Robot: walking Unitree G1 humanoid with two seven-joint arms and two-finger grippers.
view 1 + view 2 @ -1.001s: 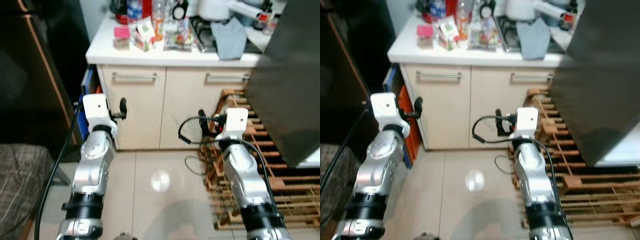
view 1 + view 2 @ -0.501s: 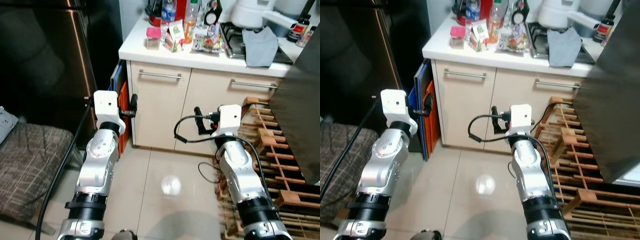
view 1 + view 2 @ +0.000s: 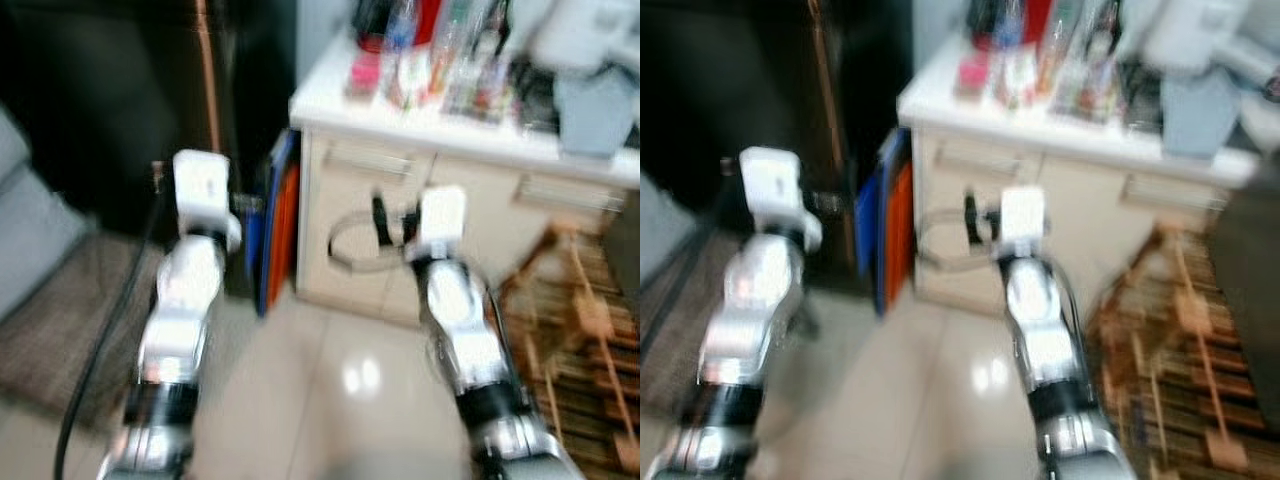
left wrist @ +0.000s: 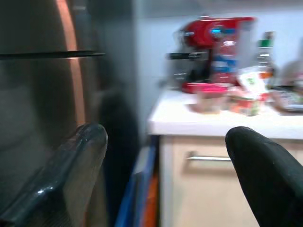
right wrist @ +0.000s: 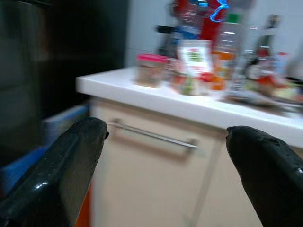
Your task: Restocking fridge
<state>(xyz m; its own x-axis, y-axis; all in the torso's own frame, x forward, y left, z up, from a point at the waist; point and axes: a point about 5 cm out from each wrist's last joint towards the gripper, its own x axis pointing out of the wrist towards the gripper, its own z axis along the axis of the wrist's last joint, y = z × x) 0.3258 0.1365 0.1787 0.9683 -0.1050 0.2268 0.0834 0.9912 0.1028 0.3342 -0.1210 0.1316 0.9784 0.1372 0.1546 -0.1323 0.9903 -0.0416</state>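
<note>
Left eye view, blurred: the dark fridge stands upright at the left, its copper edge running vertically, just beside the white counter. Both arms reach forward above the floor.

Left wrist view: the left gripper is spread wide and empty; the fridge lies beyond its one finger.

Right wrist view: the right gripper is spread, empty, facing a drawer handle; the fridge is the dark mass beside the counter.

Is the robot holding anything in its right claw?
No, the right gripper is open, and between its two black fingers you see just the counter and cabinet handle.
</note>
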